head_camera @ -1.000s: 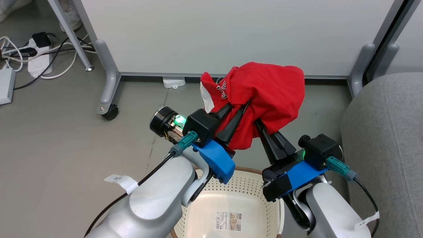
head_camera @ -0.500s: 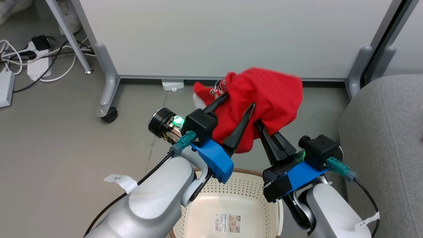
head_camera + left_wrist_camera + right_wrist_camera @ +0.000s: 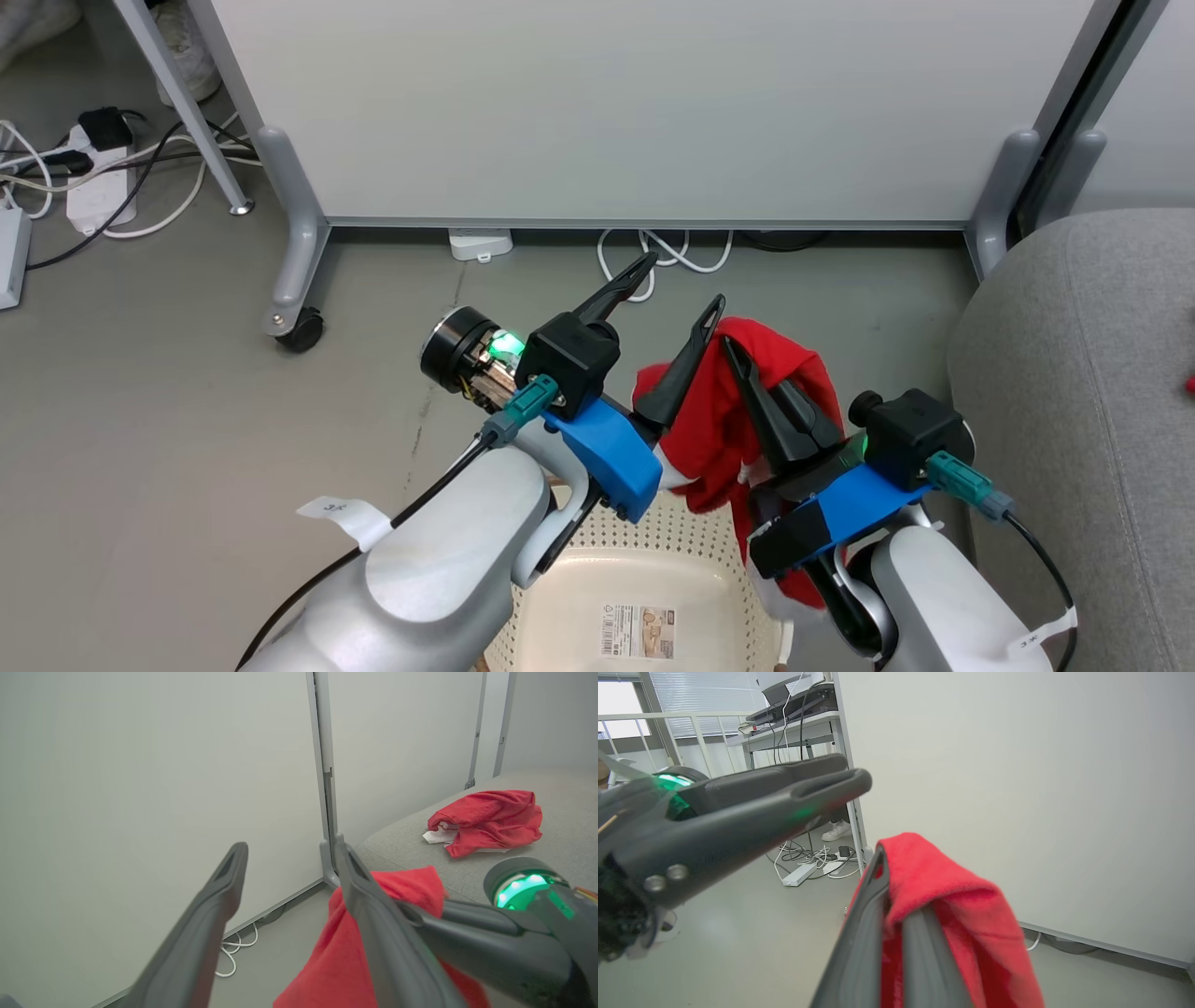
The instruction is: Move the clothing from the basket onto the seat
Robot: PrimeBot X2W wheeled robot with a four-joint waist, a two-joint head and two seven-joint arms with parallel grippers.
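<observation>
Carry step in hand. Left gripper (image 3: 683, 282) is spread, empty. Right gripper (image 3: 733, 350) is pinched on a red garment (image 3: 714, 439), hung above the basket (image 3: 695, 537). A second garment (image 3: 486, 821) is seen on the seat (image 3: 1074, 373). A rightward swing over the seat, then release, is judged necessary.

Red garment (image 3: 719, 439) is hanging bunched from the right gripper (image 3: 733, 347), pinched between its closed fingers and draping down below them. Cream perforated basket (image 3: 644, 546) is sitting right under that gripper, a label sticker showing on its floor. Second red garment (image 3: 486, 821), with white bits showing, is lying crumpled on the light-grey seat (image 3: 1074, 392), off to the gripper's right.
</observation>
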